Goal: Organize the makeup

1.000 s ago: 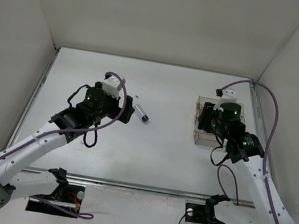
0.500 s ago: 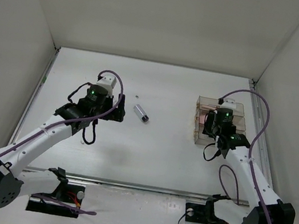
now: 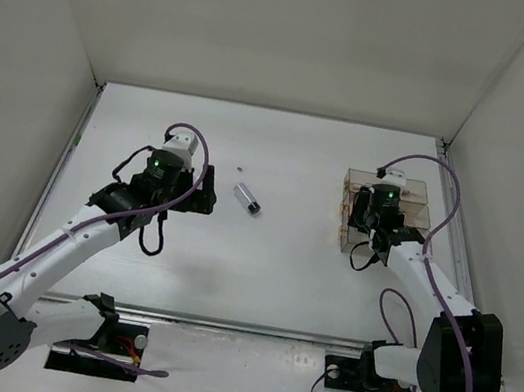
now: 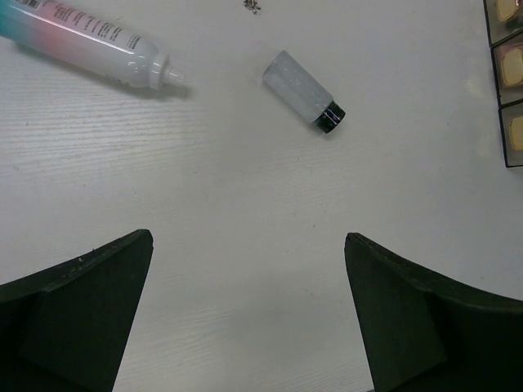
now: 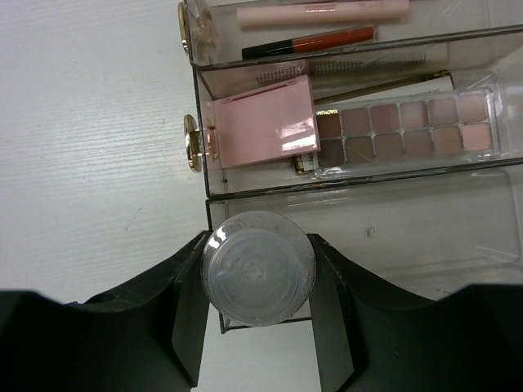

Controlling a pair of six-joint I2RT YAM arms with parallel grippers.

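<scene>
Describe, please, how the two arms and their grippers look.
Both the left arm and the right arm have white link shells with black joints and black base ends. A purple cable runs along each, and a green light glows on each wrist. The left gripper and right gripper have broad matte black fingers. No markings are legible.

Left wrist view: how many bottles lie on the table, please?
2: a pink-and-teal bottle at upper left, partly cropped, and a small clear black-capped bottle right of it. Others may lie off-frame.
</scene>
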